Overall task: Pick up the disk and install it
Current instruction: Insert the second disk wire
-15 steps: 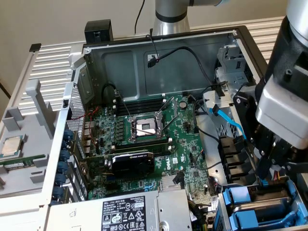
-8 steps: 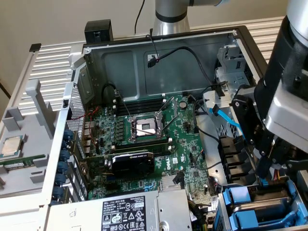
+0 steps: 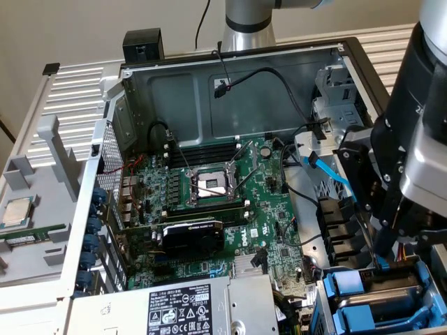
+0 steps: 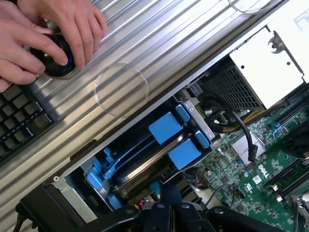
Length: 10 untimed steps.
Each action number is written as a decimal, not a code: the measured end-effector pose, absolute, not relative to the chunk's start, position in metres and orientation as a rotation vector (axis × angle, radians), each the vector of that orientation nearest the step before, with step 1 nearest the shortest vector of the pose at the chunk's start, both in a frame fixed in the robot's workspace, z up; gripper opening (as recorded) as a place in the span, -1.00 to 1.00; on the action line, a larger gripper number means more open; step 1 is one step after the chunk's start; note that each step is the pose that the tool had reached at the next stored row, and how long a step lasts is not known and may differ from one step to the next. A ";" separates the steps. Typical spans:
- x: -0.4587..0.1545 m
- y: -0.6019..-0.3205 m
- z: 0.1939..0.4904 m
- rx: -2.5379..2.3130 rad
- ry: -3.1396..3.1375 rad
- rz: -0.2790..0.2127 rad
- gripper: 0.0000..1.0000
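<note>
Blue plastic is what I pick out first in the exterior view: carrier frames stacked in the drive bay [image 3: 380,296] at about five o'clock of the open case [image 3: 230,77]. The disk [image 3: 398,283] sits in that bay, only its blue frame and a dark top edge showing to me. My gripper [image 3: 384,255] hangs just above it at four o'clock, black fingers pointing down toward the bay; I cannot tell from here whether they are spread or closed, or whether they touch the frame. The motherboard [image 3: 223,209] fills the case's middle, with the bare processor socket [image 3: 209,185] near its centre and the black graphics card [image 3: 192,234] at six o'clock of the socket. The power supply [image 3: 188,307] lies along the near edge. Outside the case, at nine o'clock, a processor chip [image 3: 17,213] rests on a grey tray [image 3: 42,202].

From the wrist view, I look down on the disk [image 4: 154,162] lying in its bay between blue tabs, metal side showing through the slot. Gripper parts [image 4: 166,215] frame the near edge, tips out of sight. A person's hands [image 4: 46,34] rest on a round black knob [image 4: 55,65] beside a keyboard [image 4: 19,116] on the ribbed metal surface [image 4: 159,43].
</note>
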<state>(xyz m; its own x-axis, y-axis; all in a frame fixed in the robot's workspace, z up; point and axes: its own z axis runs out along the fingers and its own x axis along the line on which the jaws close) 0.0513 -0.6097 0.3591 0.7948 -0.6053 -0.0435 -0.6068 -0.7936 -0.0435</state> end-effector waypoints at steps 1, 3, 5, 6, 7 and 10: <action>0.052 -0.610 0.359 -2.926 0.981 0.041 -0.79; 0.053 -0.610 0.359 -2.930 0.968 0.037 -0.79; 0.054 -0.610 0.359 -2.933 0.955 0.036 -0.79; 0.054 -0.610 0.359 -2.936 0.948 0.035 -0.79; 0.055 -0.610 0.359 -2.938 0.940 0.035 -0.79; 0.055 -0.610 0.359 -2.950 0.902 0.035 -0.79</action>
<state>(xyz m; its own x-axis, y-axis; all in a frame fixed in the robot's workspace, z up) 0.0549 -0.6097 0.3591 0.8291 -0.5578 -0.0384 -0.5591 -0.8277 -0.0474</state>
